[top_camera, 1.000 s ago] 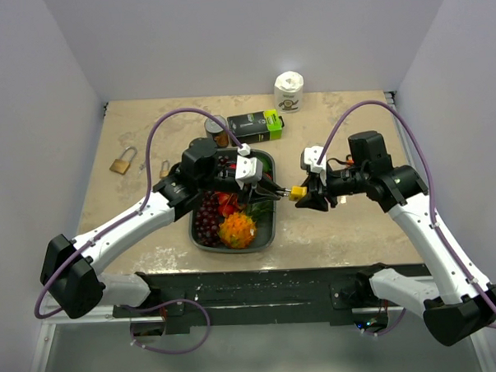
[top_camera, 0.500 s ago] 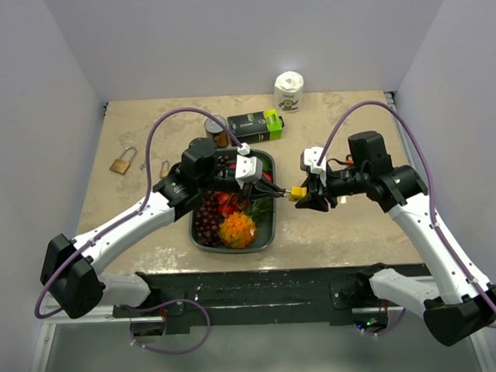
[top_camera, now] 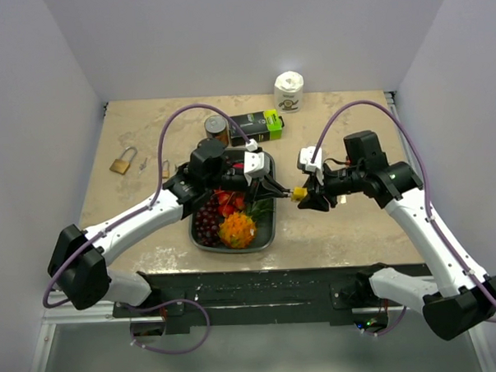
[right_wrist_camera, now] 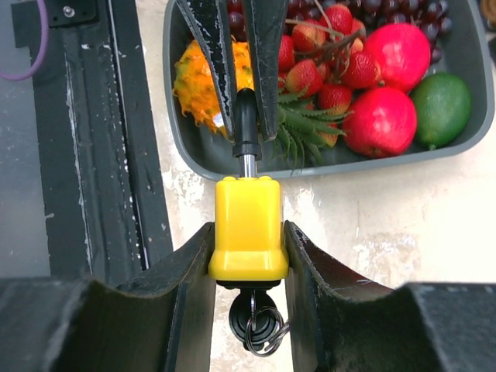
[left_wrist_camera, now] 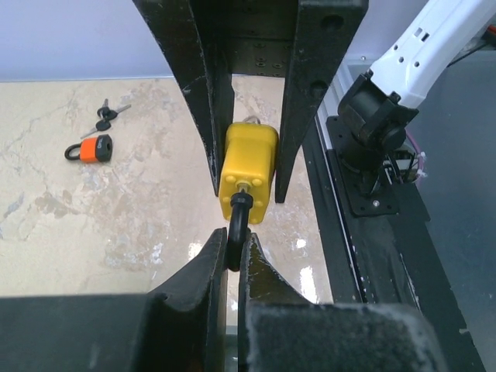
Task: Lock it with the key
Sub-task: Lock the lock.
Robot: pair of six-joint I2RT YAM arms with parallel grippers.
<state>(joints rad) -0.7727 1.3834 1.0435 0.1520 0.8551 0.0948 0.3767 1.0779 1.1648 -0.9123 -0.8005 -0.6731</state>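
Note:
A yellow padlock (top_camera: 296, 194) hangs in the air just right of the fruit tray, between my two grippers. My right gripper (right_wrist_camera: 248, 242) is shut on its yellow body (right_wrist_camera: 248, 225), one finger on each side. A key (right_wrist_camera: 250, 318) with a black head and a wire ring sticks out of the lock's underside, between the right fingers. My left gripper (left_wrist_camera: 232, 242) is shut on the black shackle (left_wrist_camera: 235, 226), which stands pulled out of the body (left_wrist_camera: 248, 172). In the top view the left gripper (top_camera: 275, 190) meets the right gripper (top_camera: 308, 196) tip to tip.
A grey tray (top_camera: 270, 237) of grapes, strawberries and other fruit lies under the left wrist. At the back stand a can (top_camera: 217, 128), a black-and-green box (top_camera: 256, 125) and a white roll (top_camera: 289, 91). A brass padlock (top_camera: 123, 161) lies far left. An orange padlock (left_wrist_camera: 91, 148) and loose keys (left_wrist_camera: 108, 116) lie on the table.
My left gripper has closed onto the padlock's shackle, and the left arm has shifted slightly back and right. The right gripper keeps its hold and has edged a little lower.

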